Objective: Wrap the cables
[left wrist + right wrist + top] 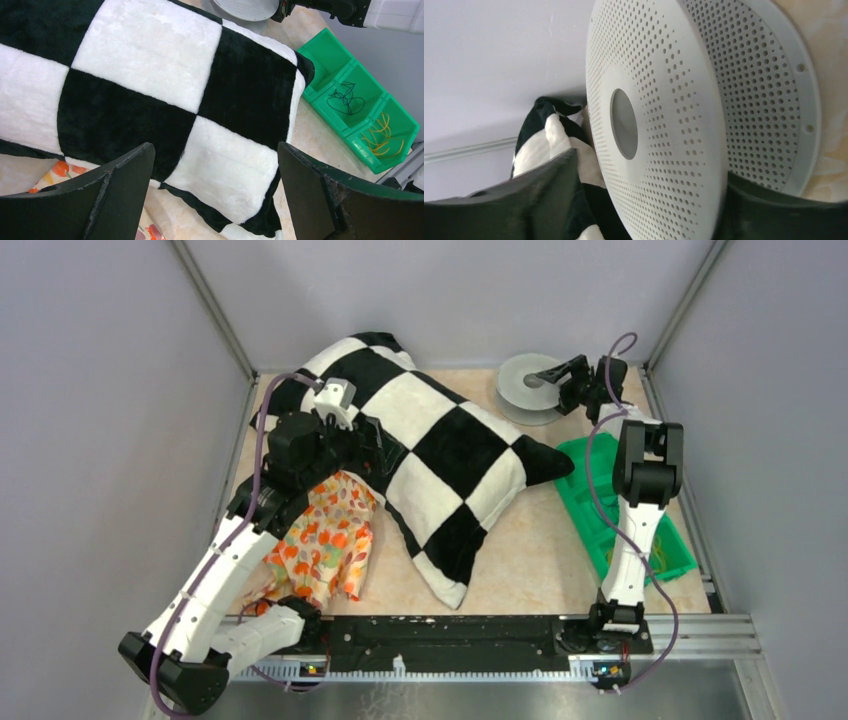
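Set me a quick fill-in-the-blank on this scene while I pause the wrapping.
The cable lies in the bin's ___ compartment.
The bands in the next compartment are coloured ___.
The right tool straddles the ___.
The left tool, open, hovers over the ___.
Missing: middle; yellow; spool; pillow.

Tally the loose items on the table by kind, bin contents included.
Checkered pillow: 1
Floral cloth: 1
Grey perforated spool: 1
Green bin: 1
Dark cable: 1
Yellow rubber-band tangle: 1
Total: 6
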Controlling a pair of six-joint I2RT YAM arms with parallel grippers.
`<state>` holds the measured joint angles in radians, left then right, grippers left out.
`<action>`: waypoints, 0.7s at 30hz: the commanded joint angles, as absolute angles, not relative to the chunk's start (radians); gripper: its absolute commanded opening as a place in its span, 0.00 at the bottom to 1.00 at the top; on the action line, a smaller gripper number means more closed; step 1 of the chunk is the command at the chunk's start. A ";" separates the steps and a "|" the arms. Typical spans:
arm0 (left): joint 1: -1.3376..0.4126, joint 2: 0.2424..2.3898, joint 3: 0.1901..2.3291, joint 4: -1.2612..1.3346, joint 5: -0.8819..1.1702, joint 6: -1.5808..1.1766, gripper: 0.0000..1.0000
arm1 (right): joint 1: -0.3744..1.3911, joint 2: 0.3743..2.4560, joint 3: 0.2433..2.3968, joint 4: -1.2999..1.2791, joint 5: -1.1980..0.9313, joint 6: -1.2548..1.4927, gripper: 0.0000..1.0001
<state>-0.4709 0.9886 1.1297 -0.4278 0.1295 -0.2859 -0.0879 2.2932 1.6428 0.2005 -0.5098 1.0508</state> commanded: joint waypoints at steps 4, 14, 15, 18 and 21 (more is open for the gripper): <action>-0.472 0.992 1.128 -0.414 0.092 -0.302 0.99 | -0.094 2.292 1.618 0.283 -0.522 1.108 0.45; -0.472 1.024 1.114 -0.418 0.066 -0.331 0.99 | -0.095 2.079 1.591 0.210 -0.497 1.036 0.00; -0.472 1.034 1.118 -0.419 0.069 -0.333 0.99 | -0.095 2.042 1.596 0.191 -0.481 1.006 0.00; -0.472 1.051 1.135 -0.415 0.087 -0.336 0.99 | -0.087 1.942 1.644 0.081 -0.416 0.883 0.00; -0.472 1.075 1.173 -0.438 0.119 -0.321 0.99 | -0.058 1.848 1.686 -0.070 -0.324 0.730 0.00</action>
